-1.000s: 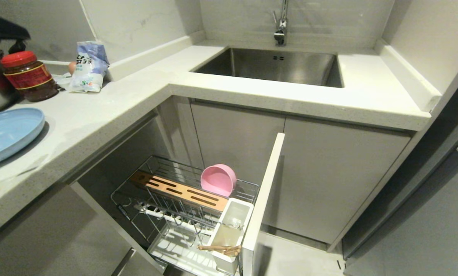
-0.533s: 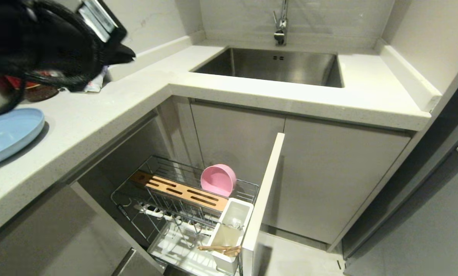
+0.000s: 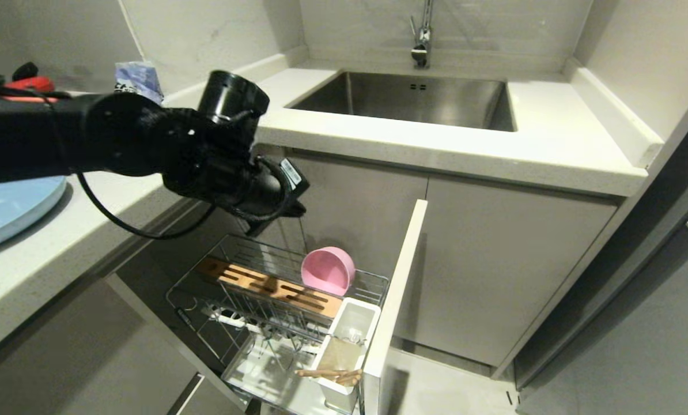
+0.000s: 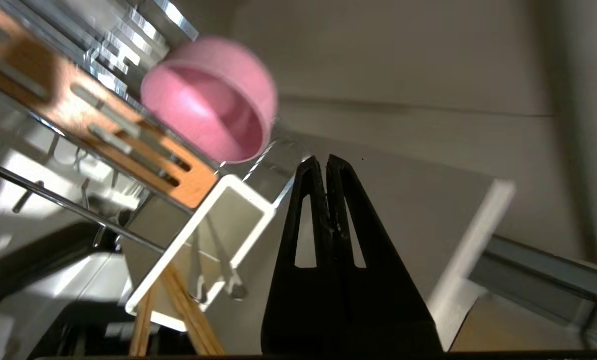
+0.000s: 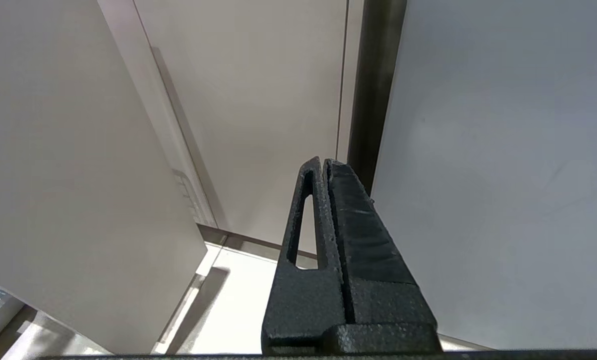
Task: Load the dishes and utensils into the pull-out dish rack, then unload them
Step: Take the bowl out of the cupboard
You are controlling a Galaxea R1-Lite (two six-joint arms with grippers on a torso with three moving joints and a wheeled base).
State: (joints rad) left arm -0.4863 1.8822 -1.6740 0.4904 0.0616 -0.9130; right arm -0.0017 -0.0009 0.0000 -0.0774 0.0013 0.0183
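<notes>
The pull-out dish rack [image 3: 373, 282] stands drawn out below the counter, its tall white front panel [image 3: 396, 288] on the right. A pink bowl [image 3: 328, 271] [image 4: 208, 100] rests on its side in the wire basket behind the slotted wooden strip [image 3: 269, 285]. The white utensil cup [image 3: 350, 328] [image 4: 248, 187] holds the chopsticks [image 3: 332, 374] [image 4: 188, 310] and two silver spoons [image 4: 226, 272]. The light-blue plate [image 3: 15, 213] lies on the counter at far left. My left gripper [image 3: 298, 210] [image 4: 324, 160] hangs shut and empty above the rack, just up-left of the bowl. My right gripper [image 5: 324, 160] is shut, parked by cabinet panels.
A steel sink [image 3: 413, 98] with a faucet [image 3: 422, 34] sits in the counter behind. A bag [image 3: 139, 78] and a red jar lid [image 3: 27, 83] show behind my left arm. Plain cabinet doors [image 3: 494, 259] stand right of the rack's front panel.
My left arm has swung in from the upper left, across the counter and down, and now hangs over the open rack. The bowl, utensils and plate have not moved.
</notes>
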